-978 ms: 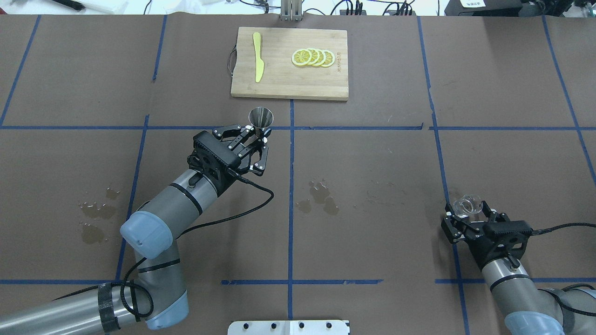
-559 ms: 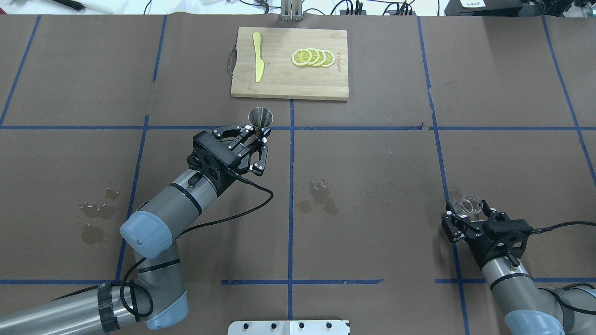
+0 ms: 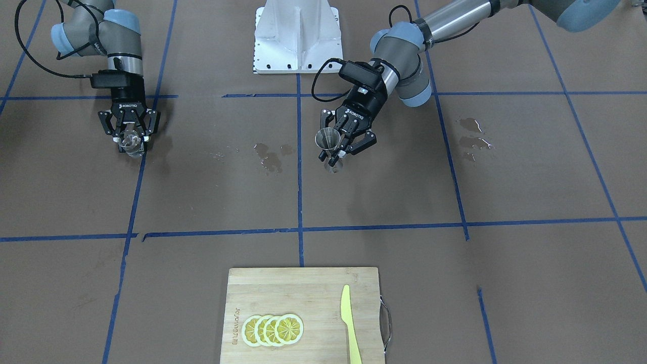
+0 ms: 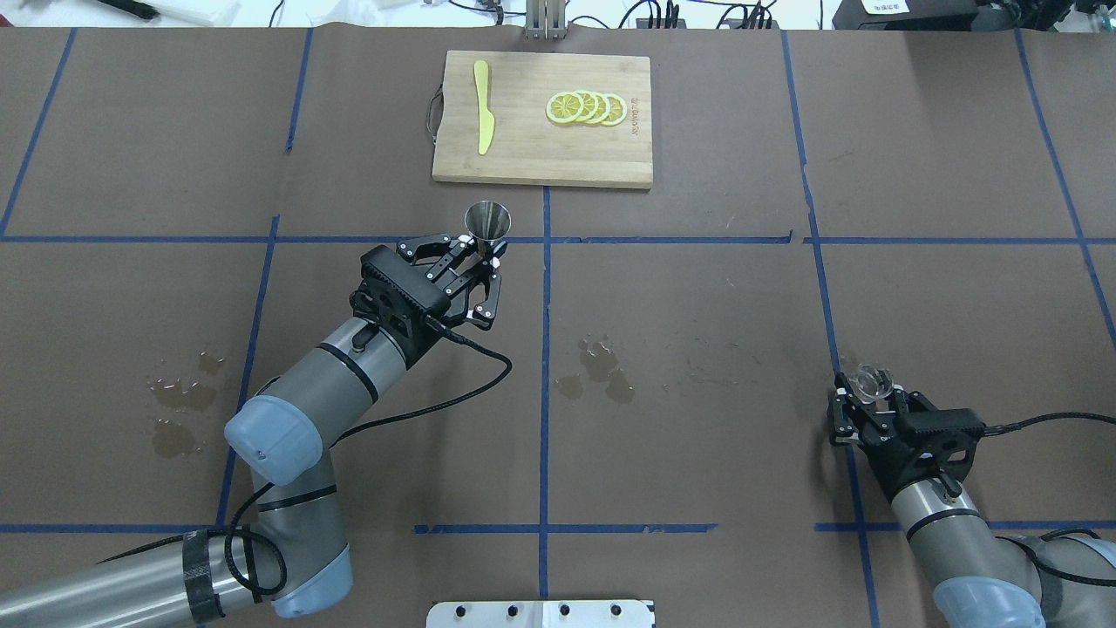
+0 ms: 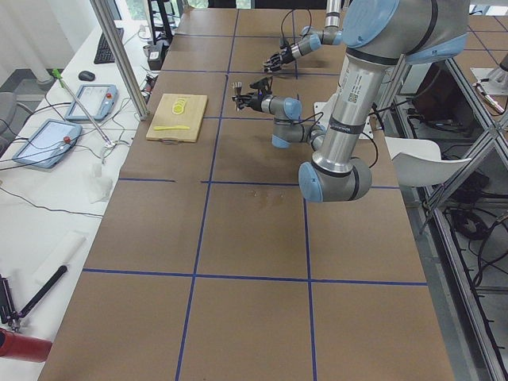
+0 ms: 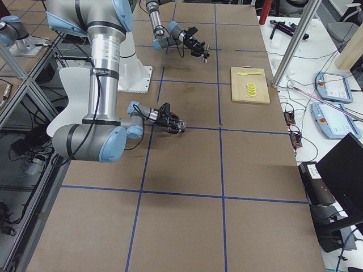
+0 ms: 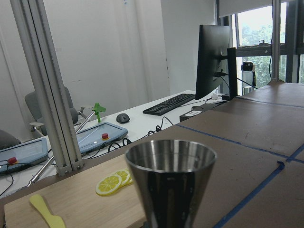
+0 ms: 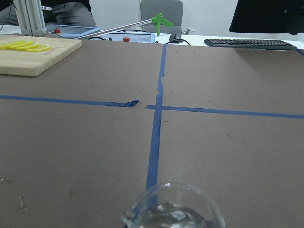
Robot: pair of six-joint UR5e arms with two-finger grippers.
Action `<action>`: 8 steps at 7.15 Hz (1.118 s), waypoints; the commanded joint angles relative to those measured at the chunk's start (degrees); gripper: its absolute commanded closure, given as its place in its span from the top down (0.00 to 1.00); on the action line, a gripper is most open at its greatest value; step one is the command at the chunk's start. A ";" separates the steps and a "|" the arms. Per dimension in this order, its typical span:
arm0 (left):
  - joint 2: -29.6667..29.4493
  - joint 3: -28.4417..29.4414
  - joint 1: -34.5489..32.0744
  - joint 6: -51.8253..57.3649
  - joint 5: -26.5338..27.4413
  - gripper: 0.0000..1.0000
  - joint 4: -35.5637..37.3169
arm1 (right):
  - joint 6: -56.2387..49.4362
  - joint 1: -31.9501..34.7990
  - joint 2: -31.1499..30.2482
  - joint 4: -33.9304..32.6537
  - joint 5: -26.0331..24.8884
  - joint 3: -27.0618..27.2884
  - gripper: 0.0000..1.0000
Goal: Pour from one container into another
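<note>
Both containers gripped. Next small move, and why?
Probably carry the glass in the right gripper toward the jigger: the left gripper holds it upright, but the two sit far apart across the table.

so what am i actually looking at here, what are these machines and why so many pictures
These are two robot arms at one table, each ending in a two-finger end effector. Two pictures look down on the table, one from behind the robot and one facing it. Two look along the table from its ends, and two come from small cameras on the wrists. The left end effector grips a metal jigger, held upright. The right end effector holds a small clear glass. On the brown table lie a wooden cutting board with lemon slices and a yellow knife, plus some wet patches.
</note>
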 commanded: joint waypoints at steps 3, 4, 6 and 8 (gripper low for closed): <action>0.00 -0.06 -0.05 0.00 0.00 0.00 -0.01 | -5.34 1.48 0.75 0.34 1.33 2.37 0.15; 0.00 -0.06 -0.05 0.00 0.00 0.00 -0.01 | -8.15 1.83 0.66 0.43 1.33 5.61 0.15; 0.00 -0.15 0.03 0.00 -0.09 0.00 -0.01 | -13.42 1.66 0.75 0.34 1.24 10.20 0.11; 0.00 -0.15 -0.14 0.09 -1.22 0.00 -0.01 | -22.80 1.49 3.62 0.08 1.24 14.33 0.05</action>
